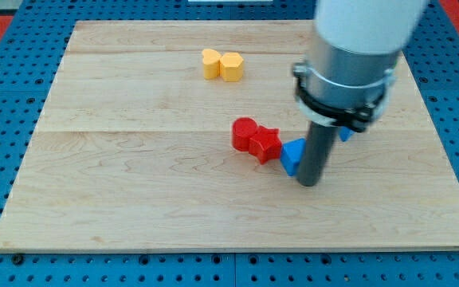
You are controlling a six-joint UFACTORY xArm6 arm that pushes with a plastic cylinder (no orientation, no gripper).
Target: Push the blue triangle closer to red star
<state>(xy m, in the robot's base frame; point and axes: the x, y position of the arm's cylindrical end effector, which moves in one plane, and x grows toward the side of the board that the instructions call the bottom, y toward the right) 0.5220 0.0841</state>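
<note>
The blue triangle (292, 155) lies near the middle of the wooden board, just right of the red star (264, 143) and touching or almost touching it. A second red block (245, 132), rounded, sits against the star's upper left. My tip (310, 182) is down on the board right beside the blue triangle's right side, at its lower right. The rod covers part of the triangle's right edge.
Two yellow blocks (222, 65) sit together near the view's top centre. Another blue block (346, 133) peeks out right of the rod, mostly hidden by the arm. The wooden board (134, 199) lies on a blue pegboard.
</note>
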